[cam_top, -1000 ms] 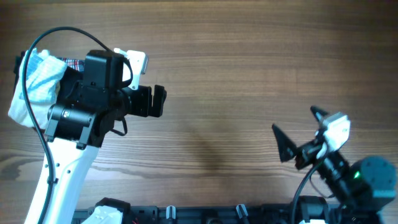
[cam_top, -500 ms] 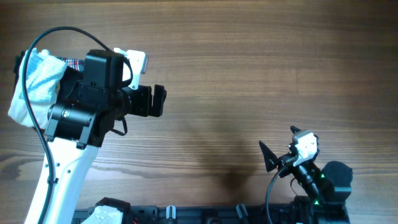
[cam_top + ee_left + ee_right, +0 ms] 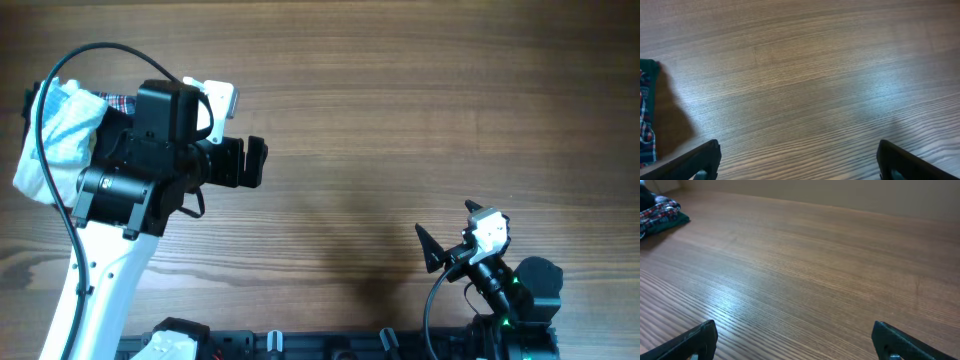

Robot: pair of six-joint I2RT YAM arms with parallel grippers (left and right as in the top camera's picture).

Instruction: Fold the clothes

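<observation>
A pile of clothes lies at the table's far left: a white garment [image 3: 55, 135] and a red plaid garment [image 3: 122, 102] mostly hidden under my left arm. The plaid garment also shows in the left wrist view [image 3: 646, 120] and in the right wrist view [image 3: 660, 211]. My left gripper [image 3: 250, 163] is open and empty over bare wood, just right of the pile; its fingertips show in its wrist view [image 3: 797, 159]. My right gripper [image 3: 445, 255] is open and empty near the front edge at the right, far from the clothes; its fingertips show in its wrist view [image 3: 795, 337].
The wooden table [image 3: 400, 120] stretches between the two arms. A black rail with clips [image 3: 300, 345] runs along the front edge. A black cable [image 3: 60, 180] loops over the left arm.
My right arm has drawn back toward the front edge and a little left, then nearly stopped. The left arm and the clothes have not moved.
</observation>
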